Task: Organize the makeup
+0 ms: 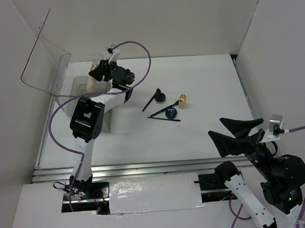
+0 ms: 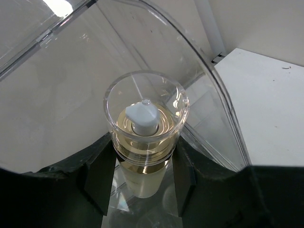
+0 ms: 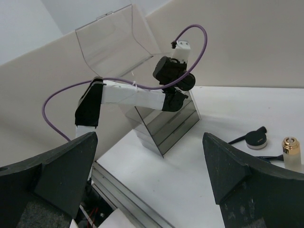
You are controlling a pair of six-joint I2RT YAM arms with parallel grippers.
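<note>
I have my left gripper pinching the tall bottle at the box, right gripper spread; compacts, brushes, amber bottle not yet boxed.

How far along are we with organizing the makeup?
Done: nothing visibly stowed in the clear box. In hand: the left end effector grips the tall pale-yellow bottle over the box. Left: the amber bottle, black compact, dark blue compact and thin brushes lie on the table; the right end effector is open, holding nothing.
</note>
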